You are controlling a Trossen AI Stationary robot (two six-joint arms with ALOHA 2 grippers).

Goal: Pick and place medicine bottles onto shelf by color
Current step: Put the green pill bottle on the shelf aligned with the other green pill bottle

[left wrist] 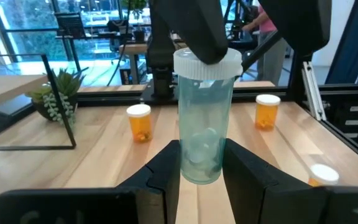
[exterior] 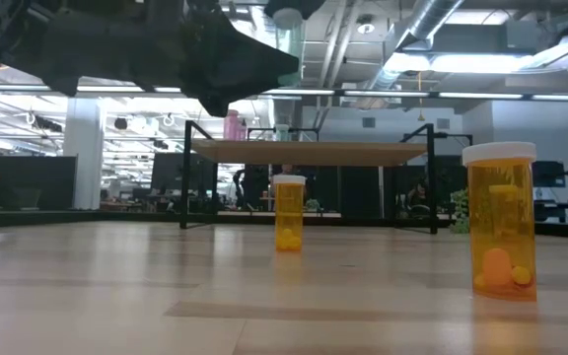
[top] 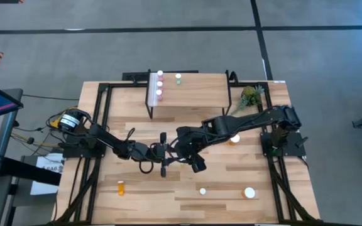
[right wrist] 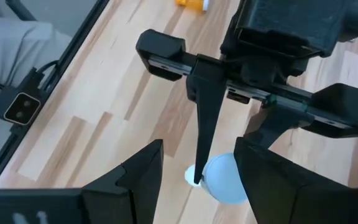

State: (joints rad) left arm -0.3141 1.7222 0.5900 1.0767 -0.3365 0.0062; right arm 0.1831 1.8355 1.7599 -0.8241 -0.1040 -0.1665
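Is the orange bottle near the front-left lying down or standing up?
Lying down: the orange bottle shows its whole side from above, cap at one end.

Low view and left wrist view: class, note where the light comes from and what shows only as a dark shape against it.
Low view: bright ceiling strips backlight the scene, so the arm overhead is a black silhouette, while the orange bottle glows through. Left wrist view: daylight from the windows behind; the left claw, shut on the teal bottle, reads dark, and the bottle looks translucent.
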